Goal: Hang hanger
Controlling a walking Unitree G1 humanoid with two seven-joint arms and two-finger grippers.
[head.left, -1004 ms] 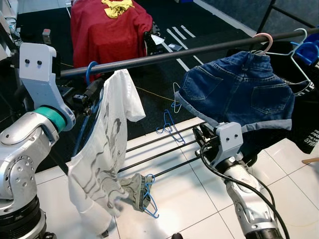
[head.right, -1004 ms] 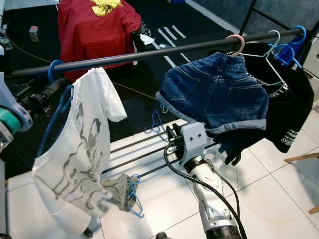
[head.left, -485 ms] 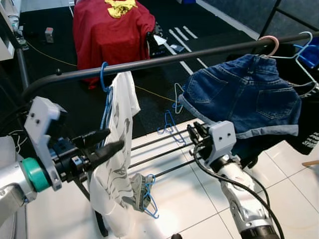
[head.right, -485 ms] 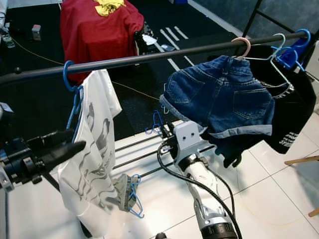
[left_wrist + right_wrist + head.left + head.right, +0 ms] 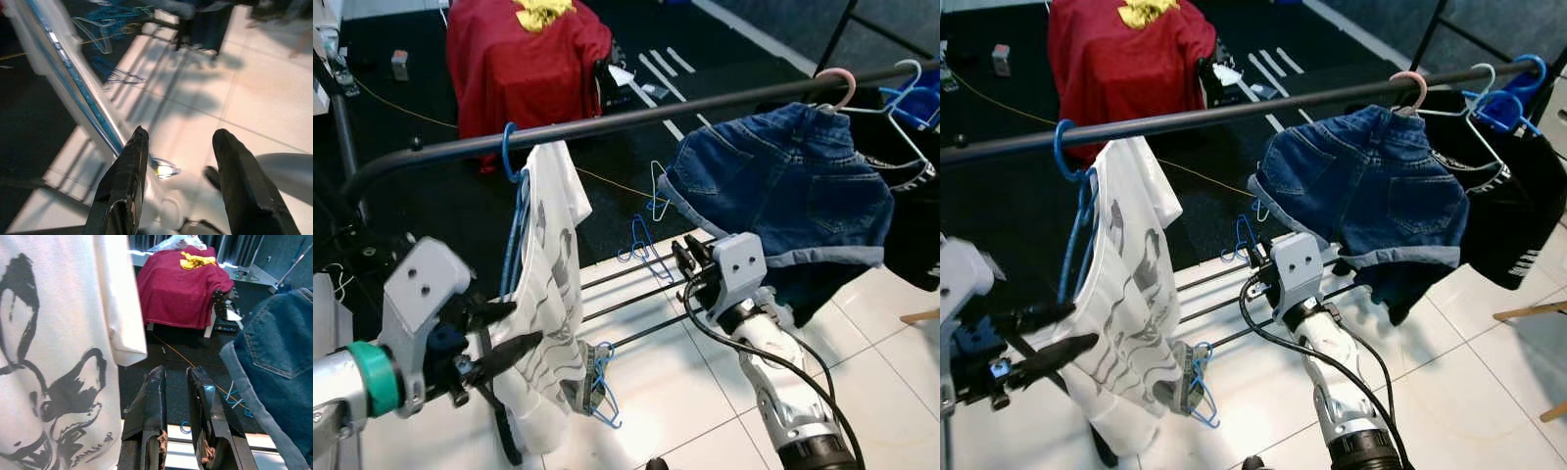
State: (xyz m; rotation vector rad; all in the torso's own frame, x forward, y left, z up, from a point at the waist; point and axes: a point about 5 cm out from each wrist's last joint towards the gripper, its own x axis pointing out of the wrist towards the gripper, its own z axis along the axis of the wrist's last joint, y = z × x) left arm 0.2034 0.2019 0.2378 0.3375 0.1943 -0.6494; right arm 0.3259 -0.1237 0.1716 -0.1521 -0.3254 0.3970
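A blue hanger (image 5: 509,154) carrying a white printed T-shirt (image 5: 553,274) is hooked on the dark rail (image 5: 636,117) at its left part. My left gripper (image 5: 513,327) is below the rail, at the shirt's lower left edge. It is open, with nothing between its fingers. The left wrist view shows the hanger's blue arm (image 5: 78,88) with white cloth off to one side of the open left gripper (image 5: 181,132). My right gripper (image 5: 681,255) is open and empty, low in front of the denim shorts (image 5: 783,186); its fingers (image 5: 152,401) point past the shirt.
The shorts hang from a pink hanger (image 5: 834,80) on the same rail, with a black garment (image 5: 1513,225) and more hangers further right. Spare blue hangers (image 5: 642,245) sit on the rack's lower bars. A red-draped object (image 5: 524,59) stands behind, on dark floor.
My left gripper, up at the hanger by the rail a second ago, has come away and dropped low beside the shirt. The hanger now hangs from the rail by itself.
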